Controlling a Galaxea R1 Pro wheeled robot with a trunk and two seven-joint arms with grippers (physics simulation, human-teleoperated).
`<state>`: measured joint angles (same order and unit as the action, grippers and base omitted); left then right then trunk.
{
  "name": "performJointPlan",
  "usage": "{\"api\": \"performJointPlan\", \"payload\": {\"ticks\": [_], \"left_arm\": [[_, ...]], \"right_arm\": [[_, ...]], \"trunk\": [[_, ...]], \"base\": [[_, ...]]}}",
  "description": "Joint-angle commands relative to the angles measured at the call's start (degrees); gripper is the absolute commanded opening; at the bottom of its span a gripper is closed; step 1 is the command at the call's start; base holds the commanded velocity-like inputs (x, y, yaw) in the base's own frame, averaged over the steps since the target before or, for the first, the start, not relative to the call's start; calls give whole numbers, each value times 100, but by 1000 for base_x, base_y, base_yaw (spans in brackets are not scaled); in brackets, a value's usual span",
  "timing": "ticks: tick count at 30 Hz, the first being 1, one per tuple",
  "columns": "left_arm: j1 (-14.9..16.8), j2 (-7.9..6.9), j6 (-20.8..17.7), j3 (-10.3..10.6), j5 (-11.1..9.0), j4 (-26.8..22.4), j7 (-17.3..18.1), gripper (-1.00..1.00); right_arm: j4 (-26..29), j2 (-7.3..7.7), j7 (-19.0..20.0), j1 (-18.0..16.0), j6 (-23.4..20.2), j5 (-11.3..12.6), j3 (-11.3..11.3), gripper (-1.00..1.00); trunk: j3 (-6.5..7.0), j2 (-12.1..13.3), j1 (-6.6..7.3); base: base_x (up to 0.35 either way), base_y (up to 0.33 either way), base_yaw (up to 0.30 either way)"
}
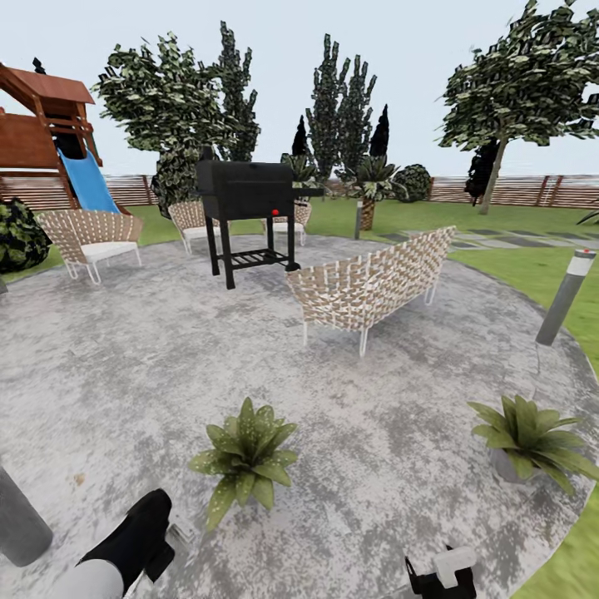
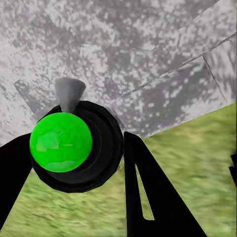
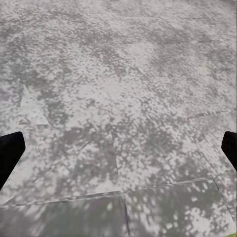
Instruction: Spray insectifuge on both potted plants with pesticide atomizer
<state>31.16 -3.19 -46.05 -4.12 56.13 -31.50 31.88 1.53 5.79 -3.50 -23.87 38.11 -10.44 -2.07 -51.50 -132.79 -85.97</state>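
Head view: round grey stone patio in the garden, two potted plants on it. The near potted plant sits just ahead of the left arm. The far-right potted plant is close to the patio edge by the lawn, ahead and right of the right claw. A grey bollard lamp stands beyond it; a wicker sofa and a black grill are further back.

Right claw: released, fingers spread wide, bare patio stone between them.

Left claw: its black fingers flank a round black thing with a bright green ball on it and a grey cone at its far side. It is the pesticide atomizer, and the claw is clenched on it.

Pesticide atomizer: in the left claw. A whitish block at the right claw is claw hardware.

Judgement: bringing the atomizer to a plant comes first. For spraying, the left arm is nearer the middle plant and the right arm nearer the right-hand one. Both plants lie forward of the claws, well apart from each other.
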Motion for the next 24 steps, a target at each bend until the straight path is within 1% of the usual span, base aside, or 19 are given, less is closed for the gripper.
{"api": "performJointPlan", "payload": {"ticks": [1, 7, 15, 19, 24], "left_arm": [[1, 3, -6, -26, 54, -98, 55, -100], [1, 41, -10, -27, 5, -318, 55, -100], [-4, 38, -10, -22, 8, -339, 55, -100], [-1, 38, -10, -19, 12, -357, 47, -100], [9, 56, -33, -13, 14, -380, 46, -100]], "right_arm": [[-4, 1, -37, -3, 12, -37, -18, 100], [-4, 1, -37, -3, 12, -37, -18, 100], [-4, 1, -37, -3, 12, -37, -21, 100], [-7, -6, -37, -3, 12, -37, -22, 100], [-10, -8, -37, -3, 12, -37, -22, 100]], "trunk": [[-6, -2, 1], [-6, -2, 1], [-6, -2, 1], [-6, -2, 1], [-6, -2, 1]], "base": [[0, -50, 61], [0, -220, 13], [0, -271, 18], [41, -273, 228], [182, -209, 256]]}}
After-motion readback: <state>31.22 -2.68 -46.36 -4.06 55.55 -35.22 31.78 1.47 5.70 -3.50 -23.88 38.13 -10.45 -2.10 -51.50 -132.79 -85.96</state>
